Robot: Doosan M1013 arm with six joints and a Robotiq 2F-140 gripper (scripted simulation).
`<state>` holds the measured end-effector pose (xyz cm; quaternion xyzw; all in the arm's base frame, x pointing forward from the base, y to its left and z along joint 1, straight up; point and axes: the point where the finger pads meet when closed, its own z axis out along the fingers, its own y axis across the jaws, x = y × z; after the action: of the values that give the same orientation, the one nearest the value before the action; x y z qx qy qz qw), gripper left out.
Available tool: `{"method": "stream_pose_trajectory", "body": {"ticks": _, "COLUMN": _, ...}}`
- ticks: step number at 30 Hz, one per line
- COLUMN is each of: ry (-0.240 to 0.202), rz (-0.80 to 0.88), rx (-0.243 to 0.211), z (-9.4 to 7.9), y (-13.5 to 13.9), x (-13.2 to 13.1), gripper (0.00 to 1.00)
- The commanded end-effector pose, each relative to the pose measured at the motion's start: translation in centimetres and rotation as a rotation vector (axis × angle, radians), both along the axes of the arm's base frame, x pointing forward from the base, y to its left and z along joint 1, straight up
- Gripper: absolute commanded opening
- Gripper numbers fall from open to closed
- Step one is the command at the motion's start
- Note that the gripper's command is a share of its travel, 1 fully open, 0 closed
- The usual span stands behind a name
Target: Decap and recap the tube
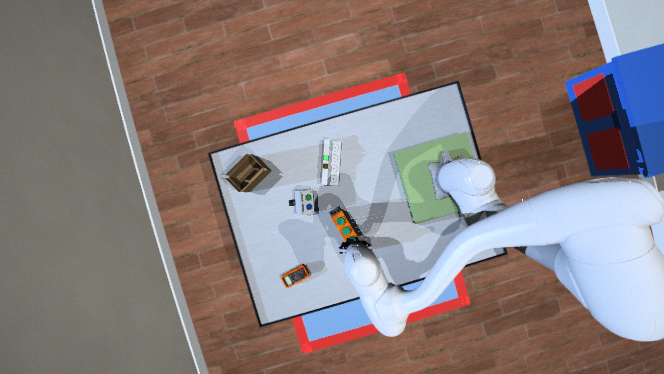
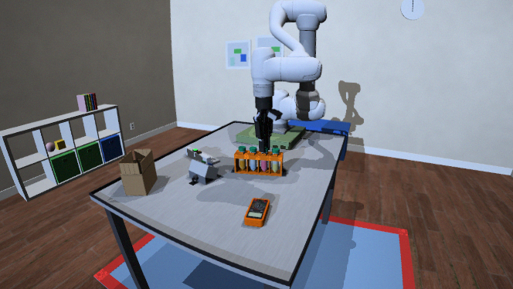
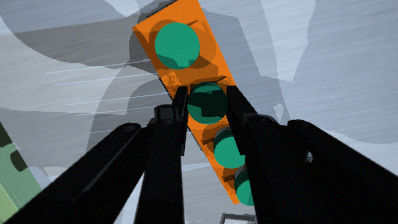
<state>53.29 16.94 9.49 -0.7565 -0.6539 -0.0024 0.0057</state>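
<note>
"Where are the caps?"

"All four green ones sit on their upright tubes in the orange rack. Tube 2's cap is pinched in the gripper."

"And the tray?"

"The white tray lies apart from the rack, and its green lamp is lit."
</note>
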Motion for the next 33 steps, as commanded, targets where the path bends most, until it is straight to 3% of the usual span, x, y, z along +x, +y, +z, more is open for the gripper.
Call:
{"method": "stream_pose_trajectory", "body": {"ticks": 1, "ry": -0.005, "rz": -0.065, "rx": -0.012, "z": 0.10, "y": 0.06, "x": 0.10, "gripper": 0.30}}
{"method": "stream_pose_trajectory", "body": {"ticks": 3, "ry": -0.005, "rz": -0.065, "rx": -0.012, "z": 0.11, "y": 0.06, "x": 0.10, "gripper": 0.30}}
{"method": "stream_pose_trajectory", "body": {"ticks": 4, "ry": -0.008, "rz": -0.064, "rx": -0.015, "z": -0.21, "y": 0.12, "x": 0.21, "gripper": 0.41}}
{"method": "stream_pose_trajectory", "body": {"ticks": 14, "ry": -0.005, "rz": -0.065, "rx": -0.012, "z": -0.07, "y": 0.05, "x": 0.10, "gripper": 0.41}}
{"method": "stream_pose_trajectory", "body": {"ticks": 15, "ry": -0.008, "rz": 0.027, "rx": -0.015, "z": -0.09, "y": 0.07, "x": 0.21, "gripper": 0.41}}
{"method": "stream_pose_trajectory", "body": {"ticks": 17, "ry": -0.008, "rz": 0.027, "rx": -0.015, "z": -0.09, "y": 0.07, "x": 0.21, "gripper": 0.41}}
{"method": "stream_pose_trajectory", "body": {"ticks": 21, "ry": -0.008, "rz": 0.351, "rx": -0.007, "z": -0.08, "y": 0.06, "x": 0.23, "gripper": 0.41}}
{"method": "stream_pose_trajectory", "body": {"ticks": 31, "ry": -0.011, "rz": 0.959, "rx": -0.008, "z": -0.08, "y": 0.04, "x": 0.17, "gripper": 0.41}}
{"method": "stream_pose_trajectory", "body": {"ticks": 33, "ry": -0.011, "rz": 0.981, "rx": -0.006, "z": -0.11, "y": 0.04, "x": 0.16, "gripper": 0.41}}
